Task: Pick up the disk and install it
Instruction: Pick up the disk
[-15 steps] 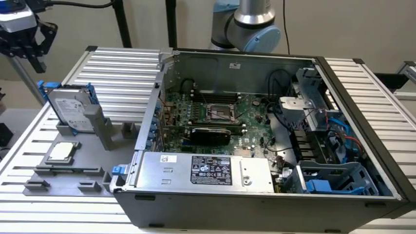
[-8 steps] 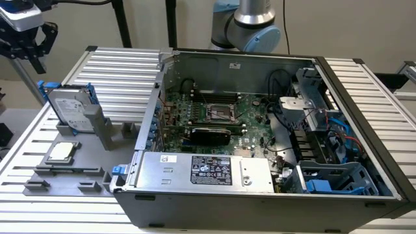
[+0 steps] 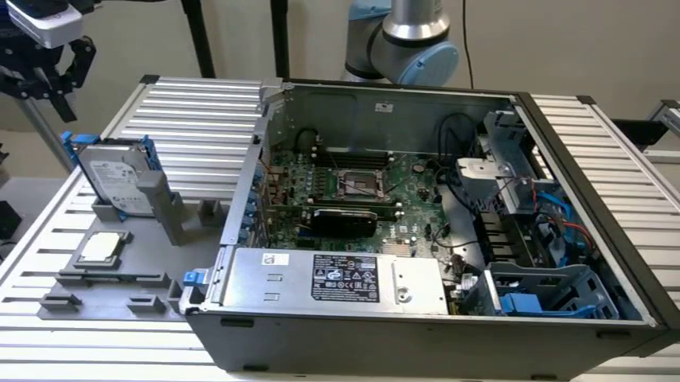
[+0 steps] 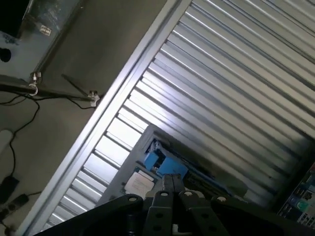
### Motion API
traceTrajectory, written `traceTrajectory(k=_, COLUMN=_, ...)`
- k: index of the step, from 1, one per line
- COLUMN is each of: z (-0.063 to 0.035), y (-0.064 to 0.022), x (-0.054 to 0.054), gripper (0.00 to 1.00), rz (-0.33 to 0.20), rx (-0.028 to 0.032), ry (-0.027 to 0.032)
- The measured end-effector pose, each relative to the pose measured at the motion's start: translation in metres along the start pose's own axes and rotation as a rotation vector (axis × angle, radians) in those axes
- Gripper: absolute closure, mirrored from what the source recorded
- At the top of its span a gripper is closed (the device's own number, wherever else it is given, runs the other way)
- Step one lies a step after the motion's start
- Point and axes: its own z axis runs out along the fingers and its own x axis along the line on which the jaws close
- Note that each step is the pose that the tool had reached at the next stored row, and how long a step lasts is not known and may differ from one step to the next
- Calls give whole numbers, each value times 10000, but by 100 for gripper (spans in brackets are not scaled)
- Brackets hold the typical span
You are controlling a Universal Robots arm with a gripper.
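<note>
One disk [image 3: 111, 179] is standing on edge in a grey holder [image 3: 158, 208] on the slatted surface [image 3: 202, 111], below the gripper [image 3: 48, 79] and well apart from it. Standing upright is likely leaving its top edge and blue bracket exposed for a grip from above. The gripper is hanging with its fingertips pressed together to a thin seam in the wrist view, and it is holding nothing. Beyond the disk from the gripper, the open computer case [image 3: 425, 318] is lying on its side, with its blue drive cage [image 3: 552, 290] facing up at the far end, presumably so parts can go in from above. Open air is separating gripper and disk. The case wall [image 3: 257, 159] is rising near the holder, narrowing the room on that side.
</note>
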Motion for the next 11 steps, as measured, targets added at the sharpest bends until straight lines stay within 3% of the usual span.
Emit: traceTrajectory(k=11, z=16, y=-1, x=0, gripper=100, rz=-1994, rx=-7, ry=42)
